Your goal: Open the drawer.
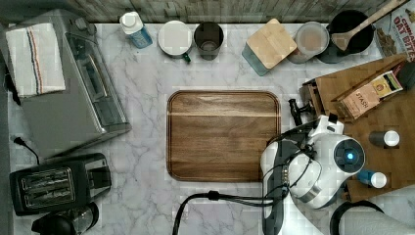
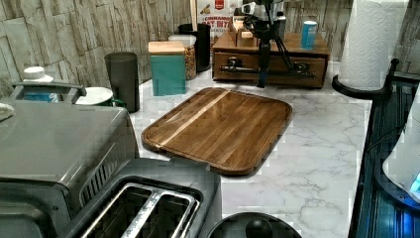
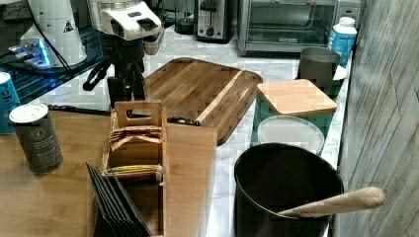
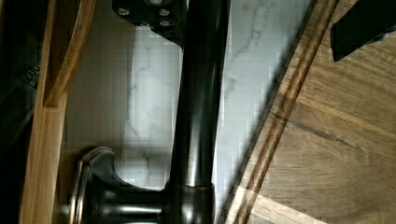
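Left view is showing the drawer (image 2: 270, 71) sitting in a low wooden cabinet (image 2: 257, 47) at the far end of the marble surface (image 2: 317, 144), beyond the tray (image 2: 218, 126). It is looking barely open, if at all. The claw (image 2: 263, 74) is hanging right at the black bar handle (image 2: 277, 73) across the drawer front; in the wrist view the handle (image 4: 198, 107) is running close past one finger (image 4: 154, 16), and the fingers are apart, not clamped. I am judging the drawer stiff and fairly light, sliding straight out, and the cabinet may be dragging along with it. The smooth metal bar could be slipping, so gripping near its middle seems best. I am counting one drawer, one handle on two posts, one tray, and two cans (image 3: 35, 138) on the cabinet top.
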Robot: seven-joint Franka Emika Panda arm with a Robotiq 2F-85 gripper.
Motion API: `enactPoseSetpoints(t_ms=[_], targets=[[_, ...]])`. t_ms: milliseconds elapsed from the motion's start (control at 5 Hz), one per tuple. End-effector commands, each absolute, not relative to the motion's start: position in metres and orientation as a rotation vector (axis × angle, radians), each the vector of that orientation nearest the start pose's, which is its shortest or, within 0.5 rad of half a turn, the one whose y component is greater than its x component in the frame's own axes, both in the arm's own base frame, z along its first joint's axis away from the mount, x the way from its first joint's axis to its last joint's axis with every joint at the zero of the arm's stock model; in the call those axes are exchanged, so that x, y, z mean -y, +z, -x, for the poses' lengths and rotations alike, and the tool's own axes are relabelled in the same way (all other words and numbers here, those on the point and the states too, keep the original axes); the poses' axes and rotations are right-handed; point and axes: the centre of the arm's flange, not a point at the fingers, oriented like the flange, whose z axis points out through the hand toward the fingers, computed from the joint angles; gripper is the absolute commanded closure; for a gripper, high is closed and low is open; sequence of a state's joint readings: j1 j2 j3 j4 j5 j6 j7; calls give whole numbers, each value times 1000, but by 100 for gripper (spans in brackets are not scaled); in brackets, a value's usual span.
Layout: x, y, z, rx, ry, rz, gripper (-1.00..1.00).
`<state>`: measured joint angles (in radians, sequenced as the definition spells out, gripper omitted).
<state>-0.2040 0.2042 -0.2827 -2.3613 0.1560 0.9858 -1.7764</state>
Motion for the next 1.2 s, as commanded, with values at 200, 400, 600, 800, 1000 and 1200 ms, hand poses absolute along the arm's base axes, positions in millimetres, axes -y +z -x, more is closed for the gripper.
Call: enactPoseSetpoints(t_ms=[200,400,600,800,1000,1200], targets=[[120,235,-428,545,-47,3051,-100],[81,235,-411,576,-20,3049,-100],[55,231,-397,619,-21,3006,-100],[34,232,-386,649,14,2966,-100],[14,236,-374,673,6,2980,-100],[2,239,-369,683,-54,3018,-100]])
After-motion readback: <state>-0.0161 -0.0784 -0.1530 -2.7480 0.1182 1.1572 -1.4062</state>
